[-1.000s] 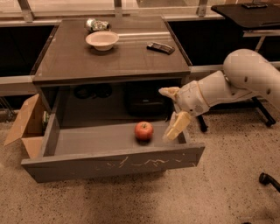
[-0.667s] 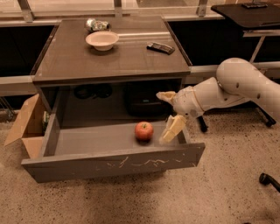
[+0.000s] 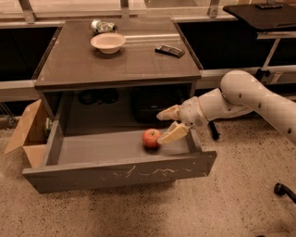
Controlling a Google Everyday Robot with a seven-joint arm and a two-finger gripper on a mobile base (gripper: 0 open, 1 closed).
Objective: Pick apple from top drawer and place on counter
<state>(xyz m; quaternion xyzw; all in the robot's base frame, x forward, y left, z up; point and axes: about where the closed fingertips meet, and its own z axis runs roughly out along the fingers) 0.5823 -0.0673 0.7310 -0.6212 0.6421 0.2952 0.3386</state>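
Note:
The red apple lies inside the open top drawer, right of its middle. My gripper reaches in from the right on a white arm. Its two pale fingers are spread open. The lower finger sits right beside the apple's right side and the upper finger is higher and behind. I cannot tell if the lower finger touches the apple. Nothing is held. The dark counter spans the cabinet top above the drawer.
On the counter stand a pale bowl, a shiny crumpled object behind it and a dark remote-like object. A cardboard box sits left of the cabinet. A black desk stands at the back right.
My gripper has moved left inside the drawer, from a gap away to right beside the apple. The apple has not moved.

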